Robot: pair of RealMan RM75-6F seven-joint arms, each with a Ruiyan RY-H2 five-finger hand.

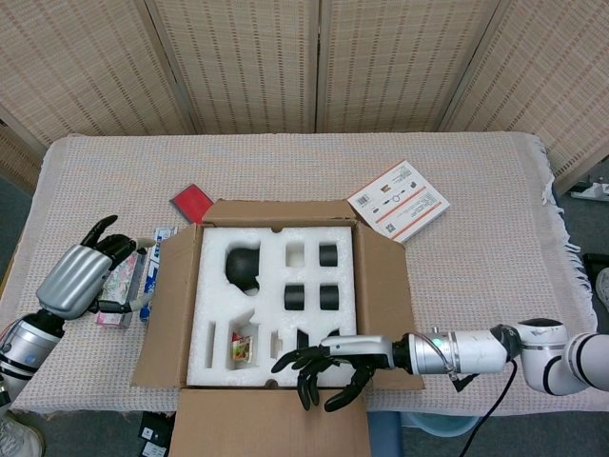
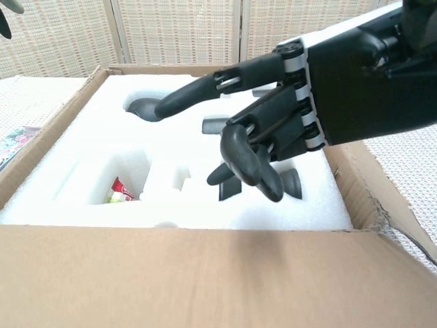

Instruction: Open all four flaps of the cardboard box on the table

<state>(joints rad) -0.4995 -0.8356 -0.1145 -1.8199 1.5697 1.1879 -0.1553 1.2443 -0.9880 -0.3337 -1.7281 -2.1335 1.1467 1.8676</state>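
Sitting mid-table on the woven beige tablecloth (image 1: 476, 276), the brown cardboard box (image 1: 376, 286) has all four flaps folded outward. Near flap (image 1: 271, 436) hangs over the table's front edge, filling the bottom of the chest view. Left flap (image 1: 169, 305) and right flap (image 1: 385, 305) slope out to the sides; far flap (image 1: 276, 210) is folded down at the back.

Inside: white foam insert (image 1: 219, 314) with several cut-outs. A rounded black object (image 1: 243, 264) sits in the upper-left recess. Five short black cylinders (image 1: 326, 254) occupy square pockets. A small red-and-white packet (image 1: 242, 348) lies in a lower-left slot.

Right hand (image 1: 328, 364), black with silver forearm, hovers over the front edge of the foam, above the near flap's fold. Fingers (image 2: 252, 154) part-curled and spread; one extended toward the left. Nothing in its grasp.

Left hand (image 1: 81, 271), silver-backed, is held off the box's left side, near the left flap but apart from it. Fingers loosely open, gripping nothing. It is above a small colourful printed carton (image 1: 124, 290) lying on the cloth.

Also on the cloth: a flat red card (image 1: 190, 202) behind the box's far-left corner, and a flat white box with red and black print (image 1: 398, 202) just beside the far-right corner.
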